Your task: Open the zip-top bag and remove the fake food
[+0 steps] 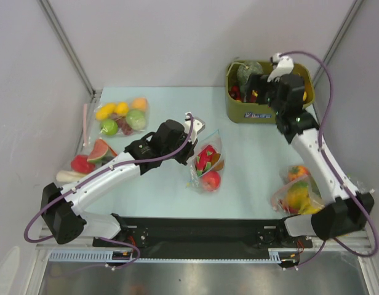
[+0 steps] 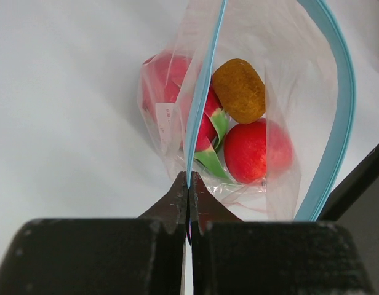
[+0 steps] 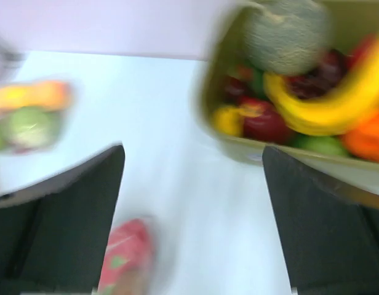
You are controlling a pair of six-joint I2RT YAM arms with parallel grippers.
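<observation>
Now your left gripper (image 2: 188, 183) clamps one lip of zip-top bag (image 1: 208, 161), mid table (image 1: 251, 166). Film soft, light, slippery; fake food (image 2: 257, 150) sags low. Right gripper (image 3: 192, 184) fingers apart near bin (image 1: 235, 108): reach into open bag and grip a piece of fake food.

Bright, even lighting throughout; the right wrist view is motion-blurred.

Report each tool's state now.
Left tool: shut on the zip-top bag, at its zip strip.
Right tool: open, holding nothing.
</observation>
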